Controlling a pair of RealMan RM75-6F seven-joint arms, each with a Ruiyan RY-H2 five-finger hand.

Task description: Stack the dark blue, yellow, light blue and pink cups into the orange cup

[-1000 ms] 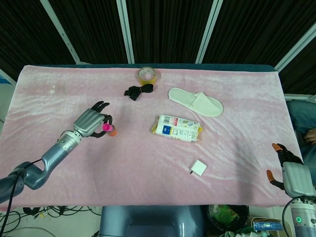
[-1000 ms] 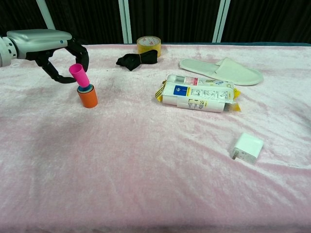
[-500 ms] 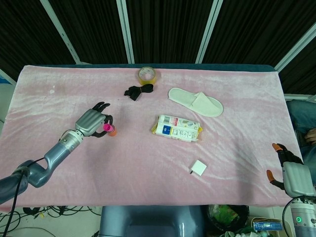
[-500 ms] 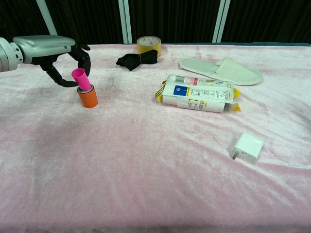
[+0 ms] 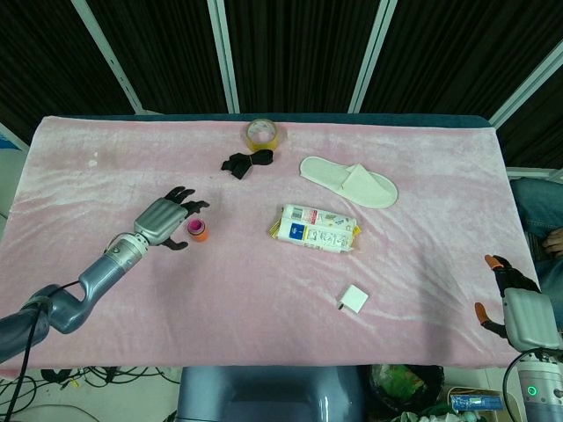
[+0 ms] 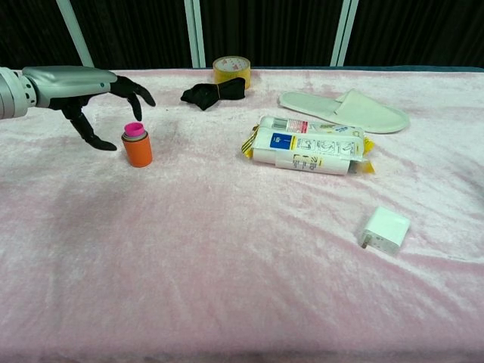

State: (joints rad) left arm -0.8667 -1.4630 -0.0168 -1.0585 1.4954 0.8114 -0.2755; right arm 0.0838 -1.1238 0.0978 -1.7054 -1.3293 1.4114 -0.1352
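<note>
Pink velvet cloth (image 6: 227, 249) covers our table, with the orange cup (image 6: 137, 150) at left, the pink cup (image 6: 134, 130) nested inside. Our left hand (image 6: 83, 87) hovers beside it, fingers spread, gripping nothing; our right hand (image 5: 519, 308) sits lower right, fingers apart.

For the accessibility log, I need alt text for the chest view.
The left hand, fingers spread, hovers beside the orange cup, with the pink cup nested in its top. On the pink cloth: tape roll, slipper, packet, white charger.
</note>
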